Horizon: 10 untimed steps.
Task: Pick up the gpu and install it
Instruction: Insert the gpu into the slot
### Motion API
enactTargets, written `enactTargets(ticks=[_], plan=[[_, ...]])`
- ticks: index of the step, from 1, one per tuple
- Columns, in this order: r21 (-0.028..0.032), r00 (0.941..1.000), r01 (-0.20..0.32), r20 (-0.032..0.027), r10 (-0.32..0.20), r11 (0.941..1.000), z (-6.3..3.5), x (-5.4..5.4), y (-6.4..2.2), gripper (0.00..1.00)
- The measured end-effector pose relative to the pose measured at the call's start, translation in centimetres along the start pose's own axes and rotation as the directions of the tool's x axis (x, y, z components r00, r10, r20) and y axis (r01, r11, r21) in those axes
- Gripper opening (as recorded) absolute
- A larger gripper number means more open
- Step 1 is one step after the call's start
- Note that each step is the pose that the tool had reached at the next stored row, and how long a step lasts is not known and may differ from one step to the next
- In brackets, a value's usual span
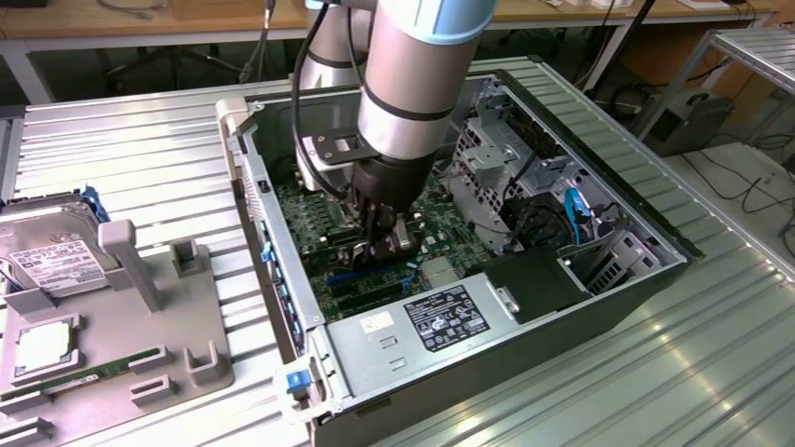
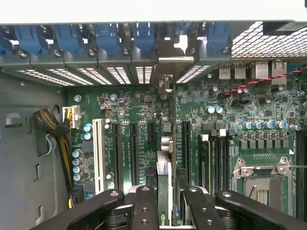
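In the wrist view the gpu (image 2: 164, 167) stands on edge between my two dark fingers (image 2: 144, 206), so I see it as a thin strip running across the green motherboard (image 2: 134, 103). Its silver end bracket (image 2: 168, 60) reaches the rear slot openings of the computer case (image 1: 267, 200). The gripper (image 2: 165, 203) is shut on the card. In the exterior view the gripper (image 1: 379, 244) is deep inside the open case, low over the motherboard's expansion slots. There it hides most of the gpu (image 1: 400, 245).
Black expansion slots and a white slot (image 2: 100, 153) flank the card, with the CPU socket (image 2: 259, 177) and a cable bundle (image 2: 53, 124) further out. Blue slot clips (image 2: 110, 38) line the case rear. Outside the case, a hard drive (image 1: 50, 261) and memory stick (image 1: 87, 377) sit on a grey fixture (image 1: 149, 307).
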<state>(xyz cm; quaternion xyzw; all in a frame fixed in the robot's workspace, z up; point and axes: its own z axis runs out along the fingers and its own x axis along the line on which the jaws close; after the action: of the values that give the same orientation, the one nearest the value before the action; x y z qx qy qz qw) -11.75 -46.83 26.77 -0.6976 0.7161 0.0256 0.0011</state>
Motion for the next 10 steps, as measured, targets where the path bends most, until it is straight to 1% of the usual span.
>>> enactTargets(ticks=[10], plan=[[-0.0001,1.0000,0.002,-0.0001,-0.002,1.0000,0.47,0.02,0.05,0.26]])
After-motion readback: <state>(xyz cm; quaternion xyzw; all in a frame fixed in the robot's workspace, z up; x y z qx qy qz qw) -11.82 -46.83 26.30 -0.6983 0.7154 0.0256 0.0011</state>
